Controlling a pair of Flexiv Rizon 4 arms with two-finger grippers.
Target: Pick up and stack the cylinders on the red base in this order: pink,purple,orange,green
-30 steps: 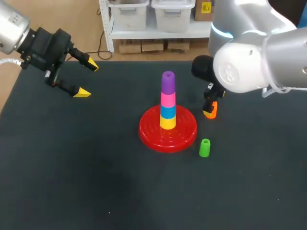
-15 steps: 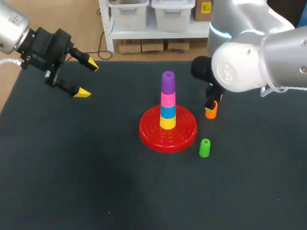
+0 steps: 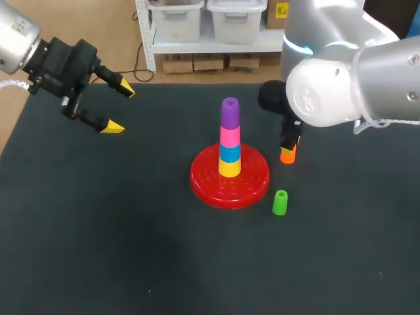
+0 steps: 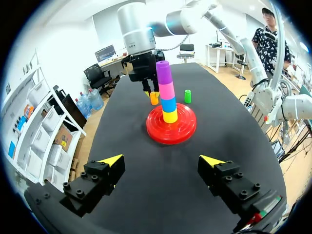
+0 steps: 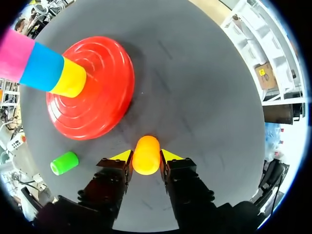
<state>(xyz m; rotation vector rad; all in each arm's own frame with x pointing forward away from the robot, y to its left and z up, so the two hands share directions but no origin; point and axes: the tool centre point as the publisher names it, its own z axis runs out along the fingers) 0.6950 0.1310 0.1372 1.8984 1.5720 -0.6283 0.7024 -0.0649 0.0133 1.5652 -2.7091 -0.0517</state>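
- Orange cylinder point(image 3: 287, 156), head view: it sits just beyond the right side of the red base point(image 3: 230, 186), near the middle of the surface and slightly toward its far edge.
  - The right gripper point(image 3: 289, 147) comes down over it and hides its upper part. Whether its foot touches the surface cannot be told.
  - The purple cylinder point(image 3: 230, 111) tops the stack. The green cylinder point(image 3: 280, 203) lies apart on the near side.
  - The left gripper point(image 3: 119, 107) hangs spread near the far left corner, holding nothing.
- Left wrist view: the left gripper point(image 4: 162, 161) has its fingers wide apart with bare surface between them.
  - The orange cylinder point(image 4: 154, 98) shows small beyond the red base point(image 4: 171, 131), half masked by the other arm, so the grip contact is unreadable.
- Right wrist view: the right gripper point(image 5: 146, 156) pinches the orange cylinder point(image 5: 146, 153) from two sides, with the yellow fingertips point(image 5: 121, 156) against its wall.
  - Judged a light, rigid, smooth plastic piece that is liable to slip or tilt. The hold is best kept on the side wall at mid-height.
  - Its underside is hidden.
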